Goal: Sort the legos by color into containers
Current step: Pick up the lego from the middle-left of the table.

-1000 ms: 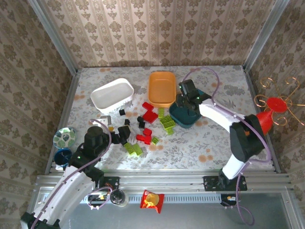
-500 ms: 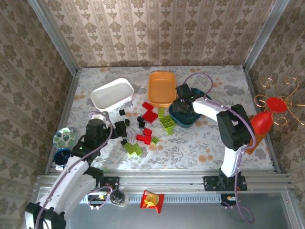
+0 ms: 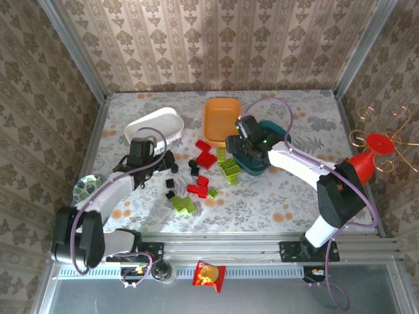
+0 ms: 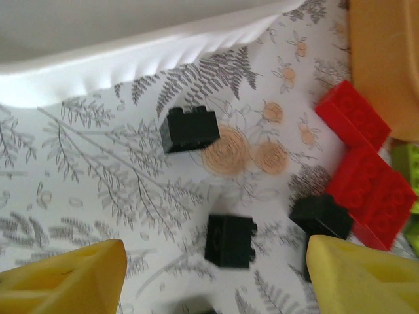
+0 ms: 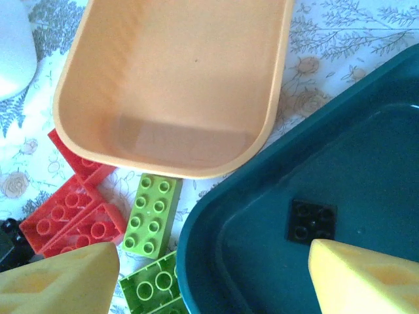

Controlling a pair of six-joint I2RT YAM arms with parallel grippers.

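Red, lime green and black legos (image 3: 196,176) lie scattered mid-table before the containers: a white tub (image 3: 155,125), an orange tub (image 3: 221,121) and a dark teal tub (image 3: 268,160). My left gripper (image 3: 165,161) hovers open just in front of the white tub (image 4: 131,39). A black brick (image 4: 230,241) lies on the cloth between its yellow fingers (image 4: 62,278), untouched. Several more black bricks (image 4: 189,129) and red bricks (image 4: 372,195) lie around it. My right gripper (image 5: 209,281) stands open over the near-left rim of the teal tub (image 5: 216,248). One black brick (image 5: 313,221) rests inside that tub. The orange tub (image 5: 177,78) holds nothing.
Green bricks (image 5: 152,214) and red bricks (image 5: 72,219) lie against the orange and teal tubs. A small patterned dish (image 3: 88,188) sits at the left table edge. A red ornament with copper wire (image 3: 373,147) stands beyond the right rail.
My right gripper has opened and a black brick now lies in the teal tub. The left arm has reached forward toward the black bricks by the white tub, its jaws narrowing.
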